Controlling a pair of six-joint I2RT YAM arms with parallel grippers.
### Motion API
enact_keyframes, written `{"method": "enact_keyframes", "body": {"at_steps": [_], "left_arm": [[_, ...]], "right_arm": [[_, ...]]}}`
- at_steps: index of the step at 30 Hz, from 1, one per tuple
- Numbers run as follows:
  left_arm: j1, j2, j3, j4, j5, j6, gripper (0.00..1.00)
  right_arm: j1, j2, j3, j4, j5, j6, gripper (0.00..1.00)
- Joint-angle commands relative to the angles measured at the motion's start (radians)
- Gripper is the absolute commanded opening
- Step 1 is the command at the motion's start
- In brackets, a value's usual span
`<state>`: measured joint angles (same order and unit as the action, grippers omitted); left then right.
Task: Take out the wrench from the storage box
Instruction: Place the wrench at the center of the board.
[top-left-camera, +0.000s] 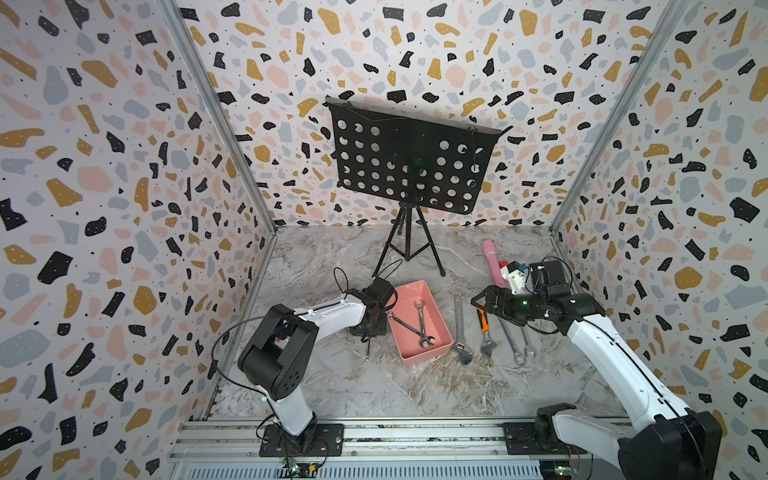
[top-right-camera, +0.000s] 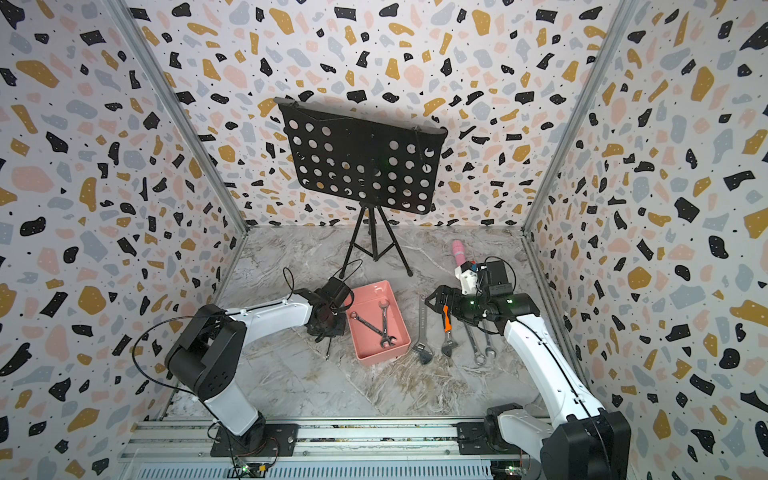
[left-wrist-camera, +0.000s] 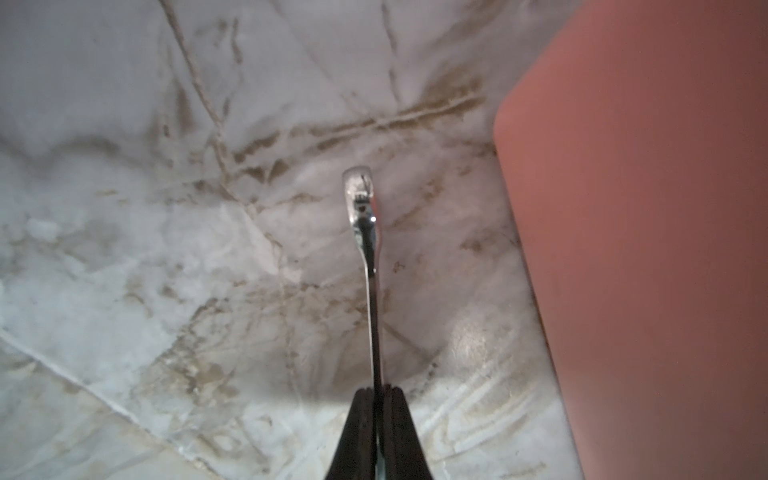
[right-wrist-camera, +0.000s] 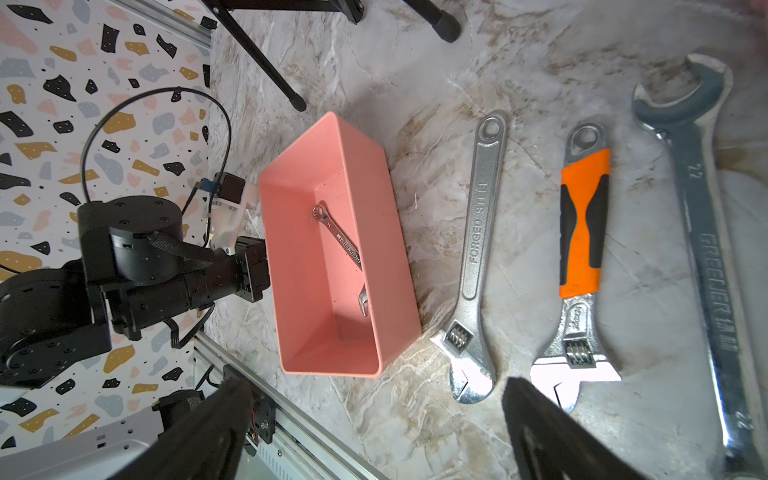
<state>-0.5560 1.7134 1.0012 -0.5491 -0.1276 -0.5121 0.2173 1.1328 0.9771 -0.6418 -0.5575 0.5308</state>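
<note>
The salmon-pink storage box (top-left-camera: 409, 297) (top-right-camera: 368, 345) stands mid-table, and both top views show two small wrenches (top-left-camera: 409, 328) (top-right-camera: 374, 326) crossed inside it. My left gripper (left-wrist-camera: 376, 390) (top-left-camera: 370, 328) is just left of the box, outside its wall (left-wrist-camera: 644, 249). It is shut on a thin steel wrench (left-wrist-camera: 368, 249) (top-left-camera: 368, 348) seen edge-on, pointing down at the marble. My right gripper (right-wrist-camera: 376, 386) (top-left-camera: 480, 305) hovers open and empty right of the box (right-wrist-camera: 316, 291), above the tools laid out there.
Right of the box lie a silver adjustable wrench (top-left-camera: 459, 328) (right-wrist-camera: 478, 249), an orange-handled one (top-left-camera: 483, 328) (right-wrist-camera: 582, 232) and two long combination wrenches (top-left-camera: 513, 340). A black music stand (top-left-camera: 411, 166) on a tripod stands behind. A pink cylinder (top-left-camera: 494, 259) lies at the back right.
</note>
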Motion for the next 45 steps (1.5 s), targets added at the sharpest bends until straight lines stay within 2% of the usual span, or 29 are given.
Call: {"method": "enact_keyframes", "body": {"at_steps": [1,11,20,27,33,35,39,45], "left_arm": [[0.011,0.003,-0.028,-0.01,0.01,0.015,0.14],[0.023,-0.054,-0.019,-0.045,0.017,0.033,0.29],[0.039,-0.081,-0.017,-0.054,0.076,0.056,0.43],[0.039,-0.051,-0.012,-0.049,0.108,0.061,0.46],[0.038,-0.166,0.022,-0.106,0.093,0.049,0.48],[0.02,-0.225,0.044,-0.131,0.101,0.015,0.49],[-0.072,-0.303,0.111,-0.177,0.058,-0.071,0.5],[-0.208,-0.24,0.229,-0.177,0.015,-0.174,0.52]], "right_arm": [[0.001,-0.004,0.018,0.005,-0.01,-0.01,1.0],[0.001,-0.005,0.02,0.009,-0.016,-0.007,1.0],[0.001,-0.005,0.02,0.021,-0.021,0.001,1.0],[0.001,-0.01,0.021,0.021,-0.022,0.003,1.0],[0.001,-0.009,0.029,0.017,-0.021,-0.003,1.0],[0.001,-0.006,0.037,0.017,-0.019,-0.005,1.0],[0.001,0.003,0.05,0.014,-0.013,-0.015,1.0],[0.001,0.007,0.079,-0.022,0.002,-0.056,1.0]]}}
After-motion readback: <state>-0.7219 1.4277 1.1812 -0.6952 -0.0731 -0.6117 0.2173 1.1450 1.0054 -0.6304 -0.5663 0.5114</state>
